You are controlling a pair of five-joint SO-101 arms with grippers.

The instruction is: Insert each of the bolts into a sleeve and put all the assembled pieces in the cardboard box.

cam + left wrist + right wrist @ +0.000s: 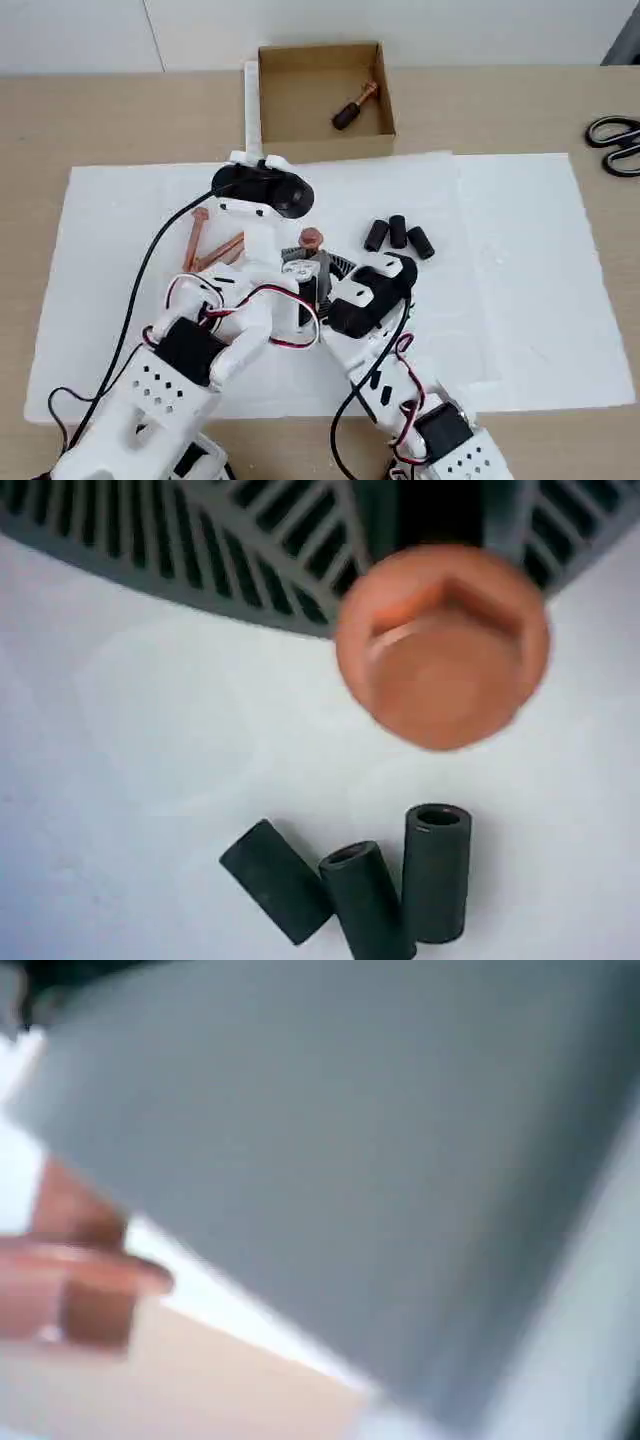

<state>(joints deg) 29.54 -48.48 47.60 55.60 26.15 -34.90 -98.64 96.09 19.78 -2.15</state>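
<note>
The bolt (pixel 311 238) is seen head-up near the three sleeves (pixel 397 236), as are the left gripper (pixel 288 243) and right gripper (pixel 322 272), whose claw state cannot be told. Its shank, probably hidden beneath, should be squared to a sleeve's bore before being pushed

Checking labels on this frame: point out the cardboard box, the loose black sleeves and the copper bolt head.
cardboard box (pixel 300 100), high view, bare floor inside the box.
black sleeves (pixel 437 870), left wrist view, side wall of one of the three.
copper bolt head (pixel 443 645), left wrist view, flat face of the head.
</note>
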